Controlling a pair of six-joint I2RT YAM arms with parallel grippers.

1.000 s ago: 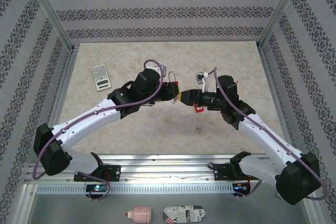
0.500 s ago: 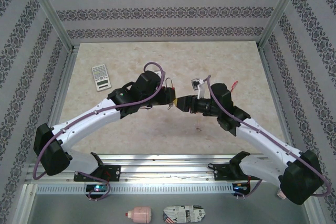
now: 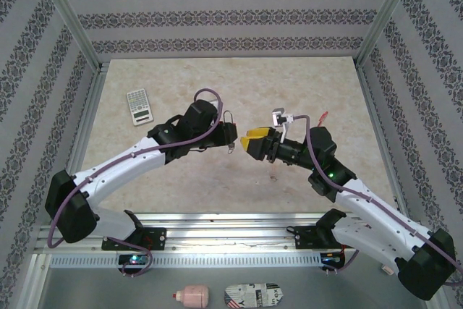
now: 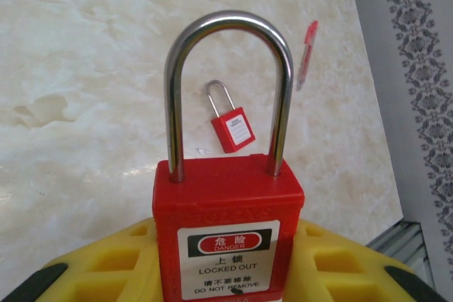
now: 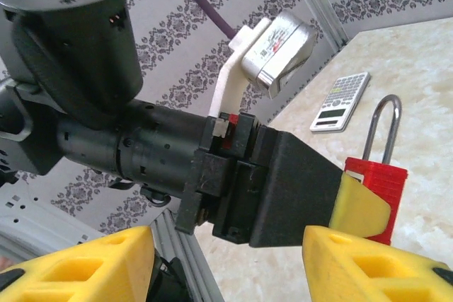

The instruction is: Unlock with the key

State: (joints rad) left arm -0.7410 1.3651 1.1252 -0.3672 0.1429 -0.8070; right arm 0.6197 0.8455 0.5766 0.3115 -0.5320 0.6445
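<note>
Right of the padlock, the right end effector has opened wider.

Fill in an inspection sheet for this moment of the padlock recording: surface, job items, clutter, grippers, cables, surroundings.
Surface: marbled beige table, no spills seen.
Job's things: red padlock upright, shackle closed, held in the left gripper; second red padlock lying on the table; thin red strip lying beside the right arm, cannot tell whether it is the key.
Clutter: calculator at far left; pink bottle and patterned pouch below the front rail.
Grippers: left gripper shut on the red padlock; right gripper open, empty, facing it.
Cables: purple cables looped over both arms, no snag seen.
Surroundings: patterned walls, aluminium frame.
</note>
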